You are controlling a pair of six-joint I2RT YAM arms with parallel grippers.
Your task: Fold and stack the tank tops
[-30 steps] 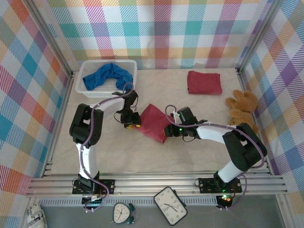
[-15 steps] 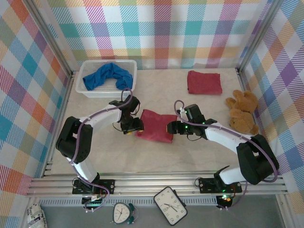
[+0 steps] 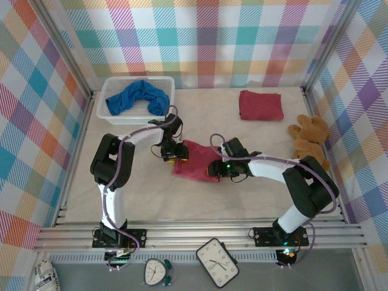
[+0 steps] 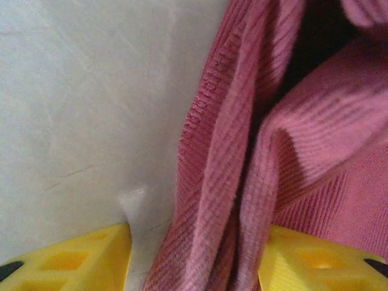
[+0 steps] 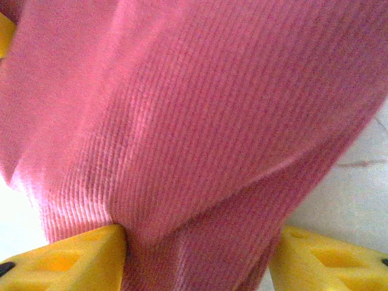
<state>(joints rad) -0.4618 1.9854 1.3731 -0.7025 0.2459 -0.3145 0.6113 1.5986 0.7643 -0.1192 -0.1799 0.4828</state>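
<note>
Dark red tank top [image 3: 195,160] lies between the fingers of both part-open grippers, left [image 3: 172,155] and right [image 3: 217,168]; uneven closing risks the fold being undone.

- A tank top [image 3: 195,160] lies mid-table [image 3: 151,194], between both hands.
- Another folded top [image 3: 260,104] sits far right.
- A third top [image 3: 136,97] lies in the basket [image 3: 106,115], far left.
- The teddy bear [image 3: 309,139] rests at the right edge.

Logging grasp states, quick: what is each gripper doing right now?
Left gripper: fingers apart, a fold of the dark red tank top between them.
Right gripper: fingers apart, the same top bunched between them; a firm pinch cannot be told.
</note>
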